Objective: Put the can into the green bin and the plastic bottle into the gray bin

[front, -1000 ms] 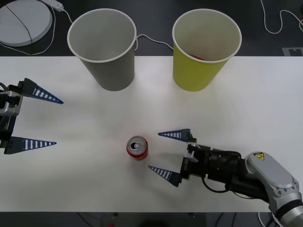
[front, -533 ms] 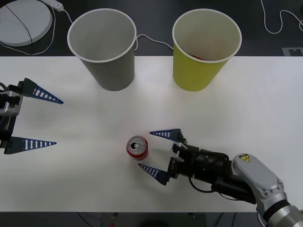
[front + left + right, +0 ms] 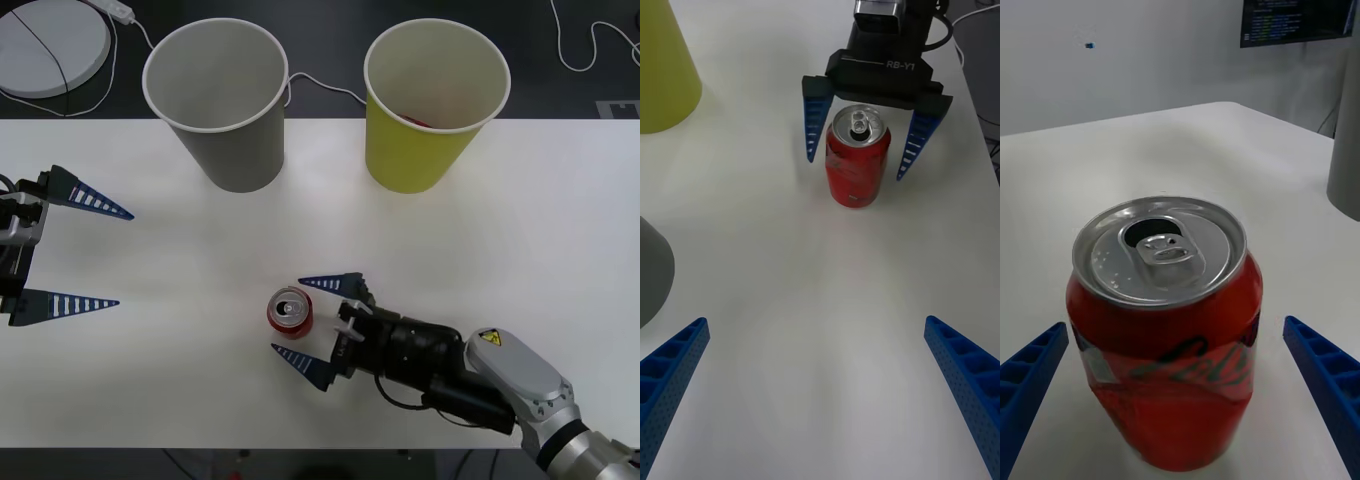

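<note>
The red can stands upright on the white table, silver top and pull tab up. My right gripper is open, one blue finger on each side of the can with gaps between. At the table's left edge my left gripper is open, well apart from the can. At the far side stand the gray bin and, to its right, the green bin, which has something red inside. The plastic bottle is out of view.
A white round device and cables lie on the dark surface beyond the table's far edge. The table's front edge runs just below the right arm. Bare white tabletop separates the can from the bins.
My right gripper has slid left along the table until its open fingers straddle the can. The can, the bins and the left arm have not moved.
</note>
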Tool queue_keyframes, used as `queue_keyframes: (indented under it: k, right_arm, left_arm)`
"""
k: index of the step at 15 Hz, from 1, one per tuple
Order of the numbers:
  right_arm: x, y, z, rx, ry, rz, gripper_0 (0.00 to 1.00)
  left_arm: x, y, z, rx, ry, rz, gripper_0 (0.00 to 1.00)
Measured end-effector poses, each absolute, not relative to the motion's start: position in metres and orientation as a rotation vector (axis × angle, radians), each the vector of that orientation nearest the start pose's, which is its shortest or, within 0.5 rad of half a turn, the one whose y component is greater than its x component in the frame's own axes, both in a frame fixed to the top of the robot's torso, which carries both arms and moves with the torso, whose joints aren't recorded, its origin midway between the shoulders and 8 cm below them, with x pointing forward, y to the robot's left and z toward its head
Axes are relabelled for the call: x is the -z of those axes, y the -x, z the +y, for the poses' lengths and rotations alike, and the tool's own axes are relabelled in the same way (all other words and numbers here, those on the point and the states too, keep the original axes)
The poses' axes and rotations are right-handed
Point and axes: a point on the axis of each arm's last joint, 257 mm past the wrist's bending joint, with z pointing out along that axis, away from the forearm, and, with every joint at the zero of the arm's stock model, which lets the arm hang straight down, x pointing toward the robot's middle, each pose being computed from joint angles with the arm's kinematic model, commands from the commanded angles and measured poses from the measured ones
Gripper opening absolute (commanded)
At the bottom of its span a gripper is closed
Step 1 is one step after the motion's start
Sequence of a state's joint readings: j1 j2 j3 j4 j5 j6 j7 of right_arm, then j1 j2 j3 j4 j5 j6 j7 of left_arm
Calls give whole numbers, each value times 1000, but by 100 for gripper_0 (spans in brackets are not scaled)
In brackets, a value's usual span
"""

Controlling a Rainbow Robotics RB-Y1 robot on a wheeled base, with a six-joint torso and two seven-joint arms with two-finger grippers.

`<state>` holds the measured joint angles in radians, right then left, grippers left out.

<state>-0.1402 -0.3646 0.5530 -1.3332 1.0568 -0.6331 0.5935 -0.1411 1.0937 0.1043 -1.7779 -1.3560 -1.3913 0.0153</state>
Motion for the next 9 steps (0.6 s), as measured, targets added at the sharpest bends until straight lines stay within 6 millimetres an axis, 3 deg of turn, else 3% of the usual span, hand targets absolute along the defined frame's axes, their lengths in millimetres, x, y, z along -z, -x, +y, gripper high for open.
queue_keyframes:
  k: [3,4,5,6,7,9]
  right_arm:
    - [322,-398,23,-556,1167,1336,100]
    - [321,-398,24,-554,1170,1331,93]
    - [320,-399,24,-552,1173,1327,35]
    - [318,-399,25,-551,1177,1320,9]
    - [317,-400,26,-552,1179,1317,0]
    - [316,-400,26,-555,1179,1314,0]
  left_arm:
    - [148,-382,275,253,-1836,1464,100]
    - [148,-382,275,253,-1836,1464,100]
    - [148,-382,275,253,-1836,1464,100]
    - [148,-382,275,253,-1836,1464,100]
    - [148,-382,275,253,-1836,1464,100]
    - [148,-382,275,253,-1836,1464,100]
